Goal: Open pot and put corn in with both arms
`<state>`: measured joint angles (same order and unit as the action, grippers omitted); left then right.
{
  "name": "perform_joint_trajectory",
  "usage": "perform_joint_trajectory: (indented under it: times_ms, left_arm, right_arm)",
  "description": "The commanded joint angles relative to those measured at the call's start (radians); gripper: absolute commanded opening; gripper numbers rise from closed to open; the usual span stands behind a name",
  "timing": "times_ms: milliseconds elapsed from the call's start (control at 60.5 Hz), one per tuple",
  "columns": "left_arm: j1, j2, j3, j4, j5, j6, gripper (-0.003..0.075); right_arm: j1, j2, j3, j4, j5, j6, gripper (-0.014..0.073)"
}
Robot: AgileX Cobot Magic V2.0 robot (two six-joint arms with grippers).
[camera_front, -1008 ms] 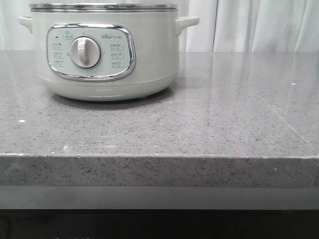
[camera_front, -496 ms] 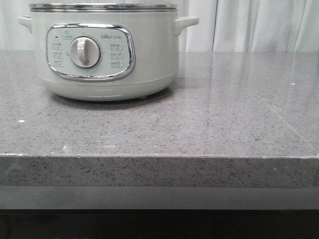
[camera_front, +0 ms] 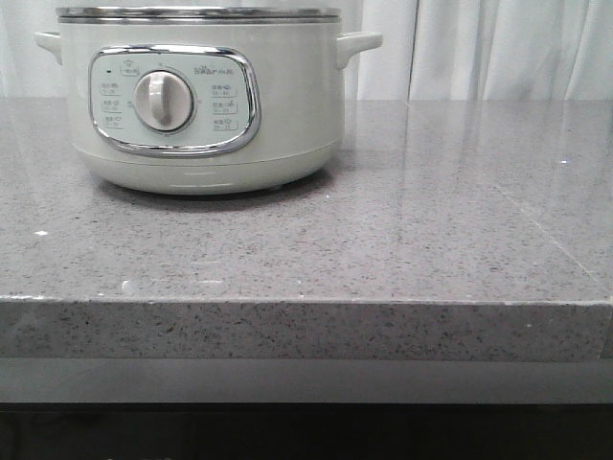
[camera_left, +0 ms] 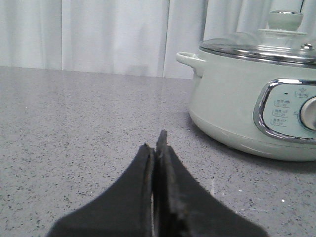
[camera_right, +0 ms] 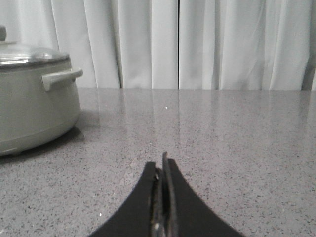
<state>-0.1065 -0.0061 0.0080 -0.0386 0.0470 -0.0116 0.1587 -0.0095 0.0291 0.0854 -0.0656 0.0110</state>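
Observation:
The pale grey-green pot (camera_front: 201, 105) stands at the back left of the grey stone counter, its dial facing me. It also shows in the left wrist view (camera_left: 256, 98), with a glass lid and knob (camera_left: 285, 19) on it, and in the right wrist view (camera_right: 34, 108). The corn is out of view in every frame. My left gripper (camera_left: 155, 143) is shut and empty, low over the counter, short of the pot. My right gripper (camera_right: 160, 165) is shut and empty over bare counter to the pot's right. Neither gripper shows in the front view.
The counter (camera_front: 383, 249) has a thick front edge (camera_front: 306, 331) near me. White curtains (camera_front: 479, 48) hang close behind the counter.

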Motion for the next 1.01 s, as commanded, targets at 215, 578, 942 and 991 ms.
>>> perform_joint_trajectory:
  times_ms: [215,578,942,991]
  left_arm:
    - [0.002,-0.014,0.011,-0.008,-0.078,-0.005,-0.0020]
    - [0.002,-0.014,0.011,-0.008,-0.078,-0.005,-0.0020]
    - [0.002,-0.014,0.011,-0.008,-0.078,-0.005,-0.0020]
    - [0.002,-0.014,0.011,-0.008,-0.078,-0.005,-0.0020]
  right_arm:
    - [-0.083,-0.023,-0.012,-0.023,-0.092,0.009,-0.0068]
    - [-0.085,-0.023,-0.012,-0.034,-0.010,0.009,-0.0068]
    - [-0.139,-0.023,-0.012,-0.039,0.031,0.009,-0.0068]
    - [-0.139,-0.023,-0.012,-0.039,0.038,0.009,-0.0068]
